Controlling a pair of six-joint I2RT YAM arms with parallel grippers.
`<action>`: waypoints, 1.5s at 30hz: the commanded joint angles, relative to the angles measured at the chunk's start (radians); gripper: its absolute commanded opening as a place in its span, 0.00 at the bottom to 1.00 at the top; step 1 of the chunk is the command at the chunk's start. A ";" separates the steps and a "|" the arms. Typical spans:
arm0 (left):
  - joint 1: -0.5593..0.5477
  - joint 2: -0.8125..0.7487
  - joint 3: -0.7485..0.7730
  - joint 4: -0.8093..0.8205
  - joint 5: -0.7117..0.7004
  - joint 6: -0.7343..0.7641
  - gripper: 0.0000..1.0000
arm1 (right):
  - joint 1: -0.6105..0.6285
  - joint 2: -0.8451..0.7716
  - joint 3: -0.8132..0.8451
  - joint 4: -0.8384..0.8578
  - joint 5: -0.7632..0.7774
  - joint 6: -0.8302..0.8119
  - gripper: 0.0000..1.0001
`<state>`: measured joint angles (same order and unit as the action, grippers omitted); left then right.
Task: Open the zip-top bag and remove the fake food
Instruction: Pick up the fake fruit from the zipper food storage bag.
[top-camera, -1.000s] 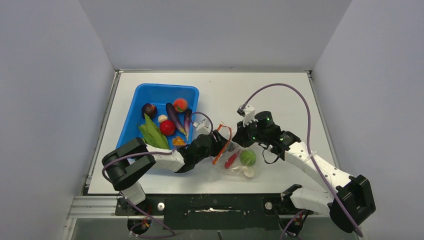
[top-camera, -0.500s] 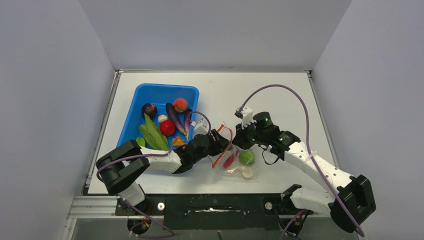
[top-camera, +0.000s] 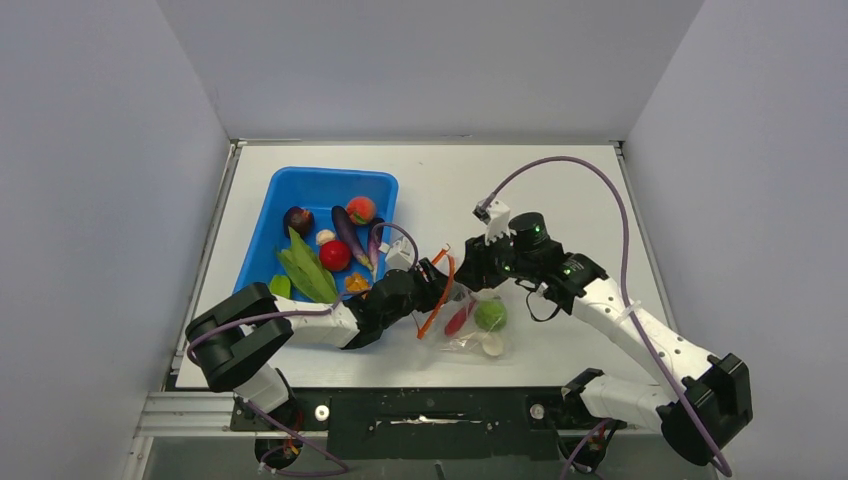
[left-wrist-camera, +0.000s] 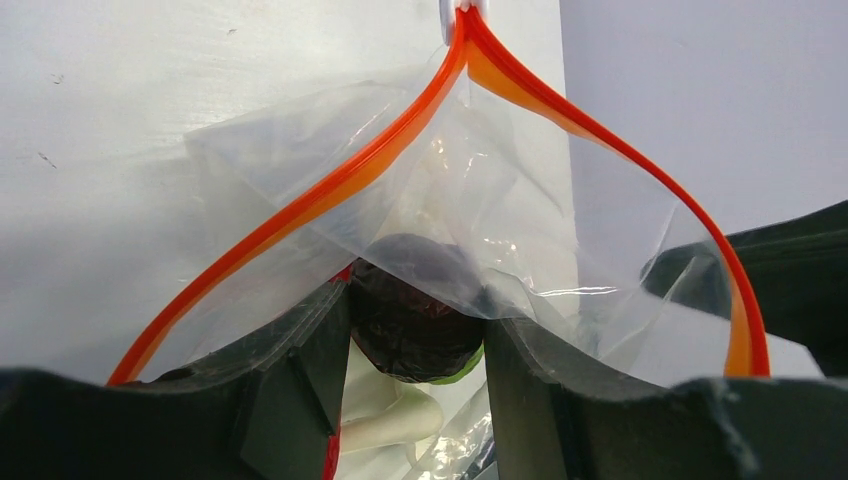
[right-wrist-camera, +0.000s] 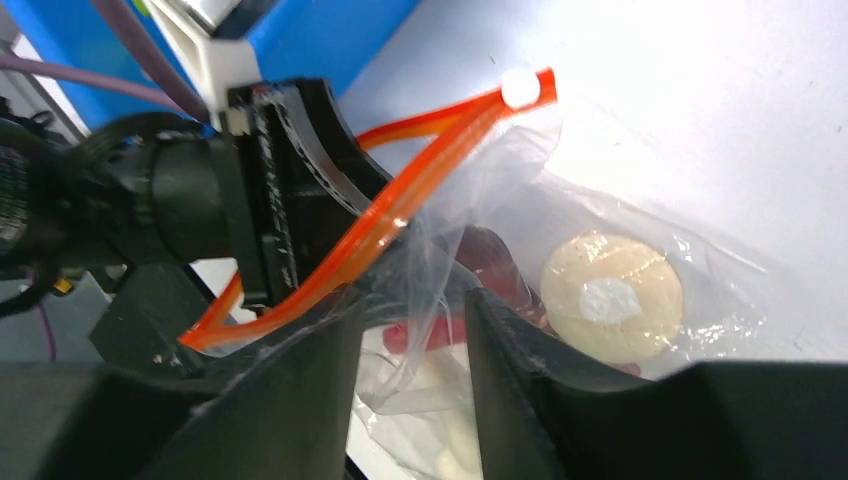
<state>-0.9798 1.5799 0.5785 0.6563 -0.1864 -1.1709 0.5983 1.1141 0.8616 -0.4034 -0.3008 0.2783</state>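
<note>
The zip-top bag (top-camera: 464, 340) lies at the front centre of the table, its mouth spread open and its orange-red zipper strip (top-camera: 437, 300) looped round my left gripper (top-camera: 437, 285). In the bag are a red piece (top-camera: 460, 318), a green ball (top-camera: 490, 315) and a white mushroom (top-camera: 492, 344). In the left wrist view my left gripper (left-wrist-camera: 417, 330) is inside the mouth, shut on a dark purple piece (left-wrist-camera: 410, 300), with film draped over both fingers. My right gripper (top-camera: 478, 278) is at the far lip. In its wrist view the right gripper (right-wrist-camera: 412, 310) has its jaws a little apart, with loose film in the gap.
A blue tray (top-camera: 300, 180) stands at the left, close to the left arm. It holds long green pods (top-camera: 305, 268), a red fruit (top-camera: 335, 255), purple eggplants (top-camera: 350, 232), a peach (top-camera: 361, 209) and a dark round piece (top-camera: 297, 218). Purple cables arch over the right arm.
The left arm has drawn back a little to the left, with its gripper still in the bag mouth. The right gripper has shifted slightly up and away. The bag has slid a bit left.
</note>
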 joint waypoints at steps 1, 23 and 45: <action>-0.002 -0.009 0.016 0.099 -0.001 -0.006 0.00 | 0.010 -0.030 0.076 0.051 -0.009 0.133 0.46; -0.015 -0.079 0.204 -0.367 -0.028 0.142 0.00 | 0.071 0.073 0.113 -0.056 0.136 0.170 0.15; 0.036 -0.181 0.086 -0.225 0.236 0.188 0.00 | 0.067 0.035 0.075 -0.044 0.245 0.248 0.11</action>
<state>-0.9493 1.3998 0.6285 0.3389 -0.0380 -1.0119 0.6628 1.1839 0.9382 -0.4664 -0.1326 0.5056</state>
